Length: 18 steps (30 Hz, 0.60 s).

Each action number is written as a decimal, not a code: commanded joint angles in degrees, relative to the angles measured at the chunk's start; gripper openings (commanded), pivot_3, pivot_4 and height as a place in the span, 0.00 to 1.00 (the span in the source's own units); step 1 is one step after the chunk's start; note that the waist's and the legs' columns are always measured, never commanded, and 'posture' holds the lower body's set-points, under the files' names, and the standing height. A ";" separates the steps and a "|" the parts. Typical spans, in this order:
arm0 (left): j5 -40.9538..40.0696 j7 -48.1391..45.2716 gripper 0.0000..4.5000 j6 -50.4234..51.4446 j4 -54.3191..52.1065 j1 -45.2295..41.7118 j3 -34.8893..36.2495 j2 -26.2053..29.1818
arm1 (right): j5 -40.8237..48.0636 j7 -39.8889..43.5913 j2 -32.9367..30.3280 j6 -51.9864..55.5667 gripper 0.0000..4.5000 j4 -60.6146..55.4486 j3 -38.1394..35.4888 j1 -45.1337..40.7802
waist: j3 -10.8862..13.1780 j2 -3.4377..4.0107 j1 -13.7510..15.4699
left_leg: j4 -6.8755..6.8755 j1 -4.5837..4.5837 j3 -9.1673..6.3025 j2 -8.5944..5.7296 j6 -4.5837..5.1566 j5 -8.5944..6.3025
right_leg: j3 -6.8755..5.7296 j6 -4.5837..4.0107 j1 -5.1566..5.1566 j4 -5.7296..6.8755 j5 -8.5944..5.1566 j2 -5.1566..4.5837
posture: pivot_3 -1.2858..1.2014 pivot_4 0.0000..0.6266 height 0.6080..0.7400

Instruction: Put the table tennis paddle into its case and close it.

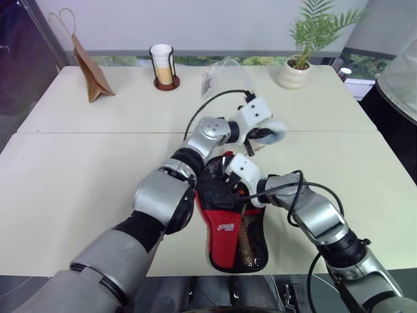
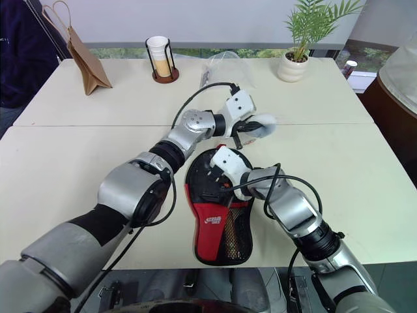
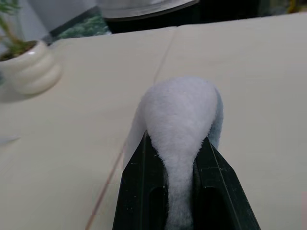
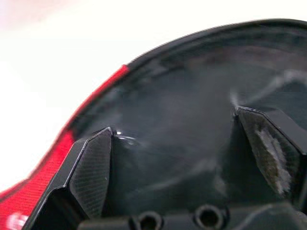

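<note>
Left gripper [image 3: 178, 191] is clamped tight on a small pale grey fuzzy pouch [image 3: 180, 115], its two black fingers [image 3: 141, 191] pinching the pouch's narrow neck while the rounded end sticks out past the tips. It holds the pouch in the air above the cream-coloured table [image 1: 78, 163], out beyond the far end of the paddle-shaped black and red fabric case [image 2: 218, 228].

Right gripper [image 4: 192, 158] has its fingers spread wide with nothing between them; they sit at the round black end of the case, over its dark surface close to the red-trimmed edge (whether the tips actually touch the fabric cannot be told).

That case lies flat near the table's front edge, its red mesh-pocket end with the small white logo pointing toward the robot. No paddle surface can be made out around the case.

Along the far side stand a brown paper bag [image 1: 91, 72], a cup in a wire holder [image 1: 163, 65], a clear plastic wrapper [image 1: 225, 68] and a potted green plant [image 1: 300, 55].
</note>
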 commanded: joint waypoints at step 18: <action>-8.75 -13.12 0.99 10.92 -3.26 -2.77 9.35 4.48 | 0.23 2.03 -4.15 -1.06 1.00 7.48 3.00 2.03 | -0.11 0.13 0.07 | 0.03 0.07 -0.01 -0.03 0.00 0.00 | -0.04 0.02 0.06 -0.01 -0.01 0.01 | 0.52 0.24 0.95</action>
